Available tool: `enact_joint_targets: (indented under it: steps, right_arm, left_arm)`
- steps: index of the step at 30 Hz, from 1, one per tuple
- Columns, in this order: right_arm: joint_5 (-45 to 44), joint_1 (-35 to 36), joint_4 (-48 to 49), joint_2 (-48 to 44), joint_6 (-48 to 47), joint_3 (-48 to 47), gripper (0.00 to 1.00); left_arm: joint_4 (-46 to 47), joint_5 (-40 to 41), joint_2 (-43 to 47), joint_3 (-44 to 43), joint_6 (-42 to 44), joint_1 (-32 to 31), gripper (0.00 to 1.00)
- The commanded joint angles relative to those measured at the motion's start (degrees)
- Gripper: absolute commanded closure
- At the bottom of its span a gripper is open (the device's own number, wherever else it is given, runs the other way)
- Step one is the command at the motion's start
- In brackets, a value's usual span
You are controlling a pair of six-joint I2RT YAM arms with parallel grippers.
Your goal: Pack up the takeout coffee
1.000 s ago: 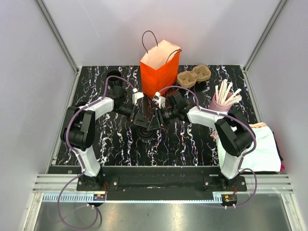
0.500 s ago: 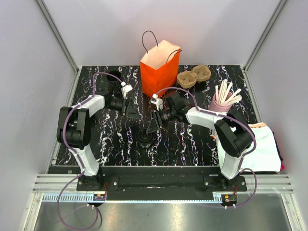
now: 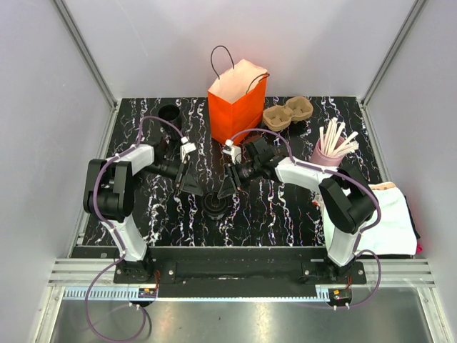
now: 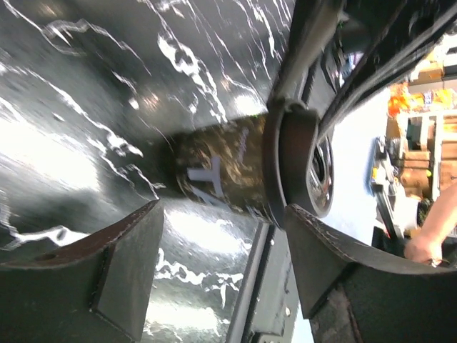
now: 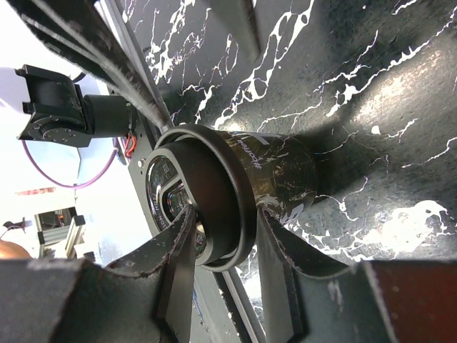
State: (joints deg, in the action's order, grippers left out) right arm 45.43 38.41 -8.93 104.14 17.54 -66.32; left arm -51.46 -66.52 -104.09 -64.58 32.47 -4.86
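Black lidded cup (image 4: 228, 171) on marbled table (image 4: 86, 93), beyond wide-open left pincer (image 4: 221, 211)

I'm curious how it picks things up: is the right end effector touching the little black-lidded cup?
Touching. The right wrist view shows the right end effector pinching the takeout coffee at its lid rim, a finger on each side, no gap.

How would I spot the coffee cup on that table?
Find the orange paper bag at the back of the black marbled table. In front of it, between the left pincer and right pincer, stands the takeout coffee: small, dark-patterned, round-lidded, unlike the pink cup of white sticks.
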Motion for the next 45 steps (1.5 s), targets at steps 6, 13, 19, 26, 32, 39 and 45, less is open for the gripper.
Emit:
enact_joint_targets:
  steps: [6, 13, 19, 26, 32, 39, 45]
  right_arm:
    - [-5.1, 1.0, -3.4, -1.1, -3.4, -1.2, 0.91]
    - [-6.3, 1.2, -3.6, -0.7, -3.8, -1.4, 0.92]
    - [-6.4, 1.2, -3.7, -0.5, -3.9, -1.6, 0.92]
    - [-6.4, 1.2, -3.7, -0.3, -3.9, -1.6, 0.92]
    - [-6.7, 1.1, -3.7, -0.2, -4.0, -1.6, 0.92]
    - [-7.6, 1.2, -3.7, -0.3, -4.0, -1.4, 0.92]
    - [-8.8, 1.2, -3.6, -0.9, -4.4, -0.9, 0.94]
  left_arm:
    - [-12.4, -4.3, 1.0, 0.2, 13.4, 2.0, 0.32]
    - [-17.0, -7.0, -1.4, -2.5, 17.1, 1.7, 0.35]
    - [-14.1, -5.9, -1.7, -1.7, 13.5, 0.3, 0.39]
    - [1.1, -0.6, 2.8, 2.7, -1.4, -1.8, 0.37]
    - [1.2, -0.9, 1.5, 3.1, -2.1, -1.9, 0.37]
    - [1.1, 0.3, 2.3, 3.3, -3.1, -2.5, 0.43]
    - [-2.0, 0.0, 2.7, 2.7, -1.6, -2.8, 0.52]
